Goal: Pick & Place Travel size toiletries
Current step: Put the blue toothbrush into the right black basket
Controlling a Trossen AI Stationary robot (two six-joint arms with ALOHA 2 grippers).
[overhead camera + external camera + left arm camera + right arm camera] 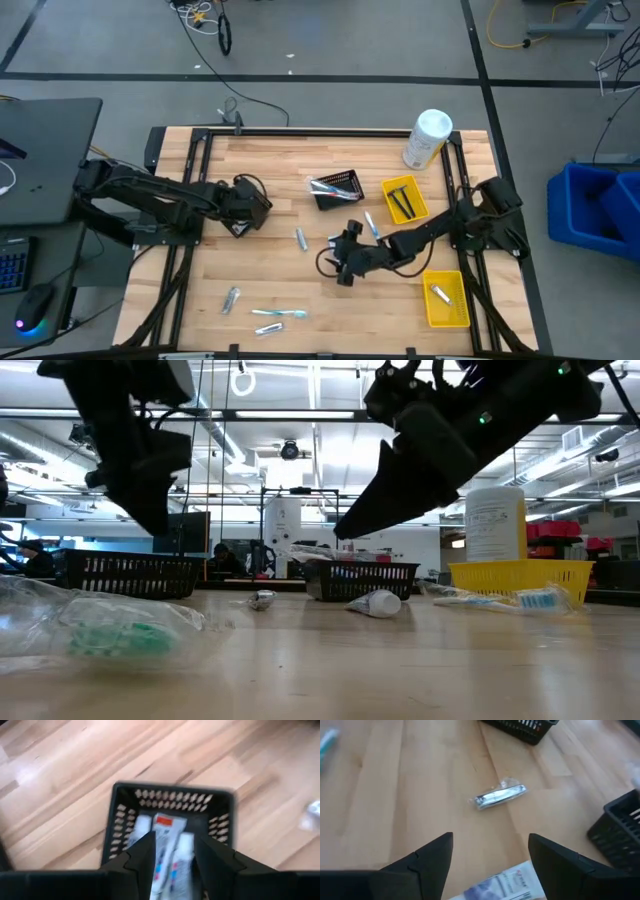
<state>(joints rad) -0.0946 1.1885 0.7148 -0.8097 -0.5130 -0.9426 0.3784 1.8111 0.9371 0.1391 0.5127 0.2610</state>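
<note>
Your right gripper (490, 851) gapes wide, empty; toothpaste tube (495, 885) just beneath, silvery packet (499, 796) ahead; left gripper (174, 854) parted over the black basket (120, 795).

Left claw (262, 203) empty, partly open, right claw (341, 262) wide open

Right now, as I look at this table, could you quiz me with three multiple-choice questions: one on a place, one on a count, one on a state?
1. Where does the white canister stand?
A in a black basket
B at a corner of the table
C at the table's middle

2. How many yellow trays are there?
A one
B two
C four

3. The right gripper is:
A open
B shut on a toothbrush
C shut on nothing

Answers:
1 B: from above it stands at the corner, near one tray.
2 B: two show from above.
3 A: its fingers stand wide apart over the wood.
</note>
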